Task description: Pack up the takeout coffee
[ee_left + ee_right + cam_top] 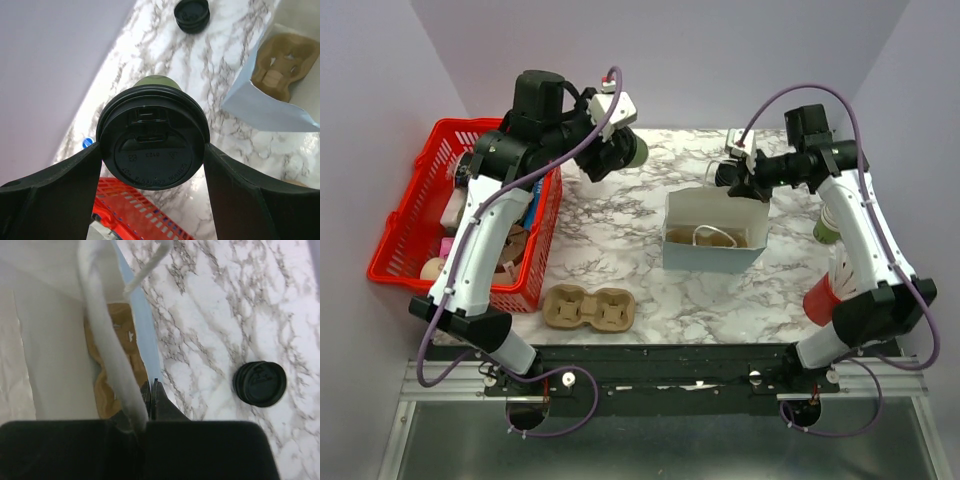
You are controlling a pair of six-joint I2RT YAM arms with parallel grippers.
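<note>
The takeout coffee (pixel 150 120), an olive-green cup (pixel 636 152) under a black sip lid, hangs sideways above the back left of the marble table. My left gripper (pixel 152 148) is shut on it, with a finger (pixel 75 175) pressed to each side of the lid. A light blue paper bag (pixel 712 255) stands open at the table's middle, with a brown cup carrier (pixel 282 62) lying inside it. At the bag's far right rim my right gripper (pixel 152 388) is pinched shut on the bag's wall (pixel 145 335), beside its white handle (pixel 107 360).
A red basket (pixel 410 225) of packets sits at the left. A second brown carrier (pixel 590 308) lies near the front edge. Stacked black lids (pixel 260 384) rest behind the bag. Green cups (pixel 825 228) and a red cup of white sticks (pixel 823 297) stand by the right arm.
</note>
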